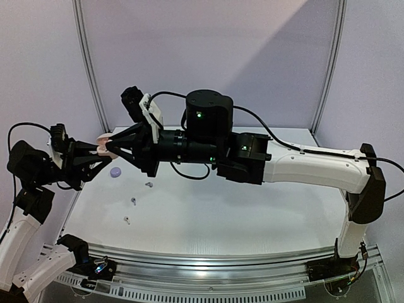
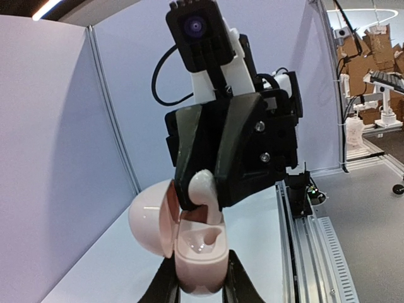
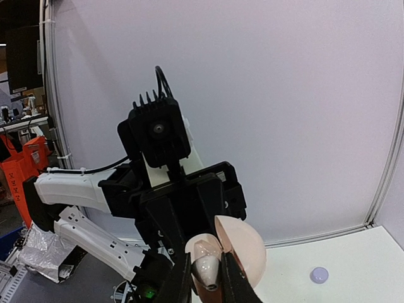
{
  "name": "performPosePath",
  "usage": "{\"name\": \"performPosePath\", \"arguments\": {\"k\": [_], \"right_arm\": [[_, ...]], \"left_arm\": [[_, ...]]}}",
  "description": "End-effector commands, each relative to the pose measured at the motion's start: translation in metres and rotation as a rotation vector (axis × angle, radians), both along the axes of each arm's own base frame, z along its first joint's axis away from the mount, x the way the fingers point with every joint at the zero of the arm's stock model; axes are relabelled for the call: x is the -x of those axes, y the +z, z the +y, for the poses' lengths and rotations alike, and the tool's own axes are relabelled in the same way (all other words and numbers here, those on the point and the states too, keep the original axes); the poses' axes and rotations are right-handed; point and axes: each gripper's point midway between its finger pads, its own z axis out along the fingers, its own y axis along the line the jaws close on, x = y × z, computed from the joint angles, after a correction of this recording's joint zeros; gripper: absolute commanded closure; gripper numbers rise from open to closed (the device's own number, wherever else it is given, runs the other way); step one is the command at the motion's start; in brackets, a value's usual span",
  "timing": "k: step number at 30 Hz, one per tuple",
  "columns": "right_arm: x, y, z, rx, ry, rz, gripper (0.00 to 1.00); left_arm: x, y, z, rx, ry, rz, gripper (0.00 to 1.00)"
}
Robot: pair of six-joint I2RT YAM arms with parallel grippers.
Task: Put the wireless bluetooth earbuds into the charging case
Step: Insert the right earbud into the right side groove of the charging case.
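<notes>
Nearest in the left wrist view, the left gripper point(image 2: 202, 287) is clamped around the base of the pink charging case point(image 2: 199, 255). The case is held up off the table point(image 1: 252, 214), with its lid point(image 2: 150, 221) swung open to one side. Just above the wells, a pale earbud point(image 2: 204, 183) is pinched in the closed right gripper point(image 3: 206, 284).

It doesn't look seated yet, imo. For a clean seat, the case should be held dead steady, the bud lined up over one well, and it should be lowered straight along its own length before the pinch is eased. A tilted push would probably just pop it out.

The bud's long axis runs roughly along the right gripper's fingers, lower end aimed into the case. Which end is the stem can't be told.

Further off, three loose earbuds point(image 1: 134, 201) and a lilac round piece point(image 1: 115, 171) are seen on the table.
</notes>
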Motion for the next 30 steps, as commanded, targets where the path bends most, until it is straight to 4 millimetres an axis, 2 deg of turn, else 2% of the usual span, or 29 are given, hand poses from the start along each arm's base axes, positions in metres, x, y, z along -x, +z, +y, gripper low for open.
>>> {"name": "performPosePath", "arguments": {"k": [1,14,16,19,23,28,30], "right_arm": [[-0.014,-0.015,-0.005,0.053,-0.039,0.026,0.84],[-0.021,-0.007,-0.004,0.034,-0.067,0.024,0.75],[-0.019,-0.002,-0.004,0.027,-0.056,0.025,0.71],[-0.017,0.006,-0.006,0.011,-0.049,0.024,0.66],[-0.015,0.031,-0.015,-0.051,-0.054,0.015,0.60],[-0.013,0.067,-0.032,-0.148,-0.061,0.021,0.53],[-0.015,0.076,-0.038,-0.176,-0.063,0.042,0.52]], "left_arm": [[0.006,0.007,-0.001,0.013,-0.016,-0.028,1.00],[0.005,0.005,-0.001,0.014,-0.017,-0.005,1.00],[0.002,0.004,-0.001,0.019,-0.005,0.013,1.00],[-0.013,-0.004,0.001,0.032,0.046,0.096,1.00],[-0.033,-0.017,0.004,0.056,0.119,0.211,1.00],[-0.044,-0.027,0.008,0.078,0.168,0.289,1.00],[-0.046,-0.029,0.009,0.086,0.175,0.311,1.00]]}}
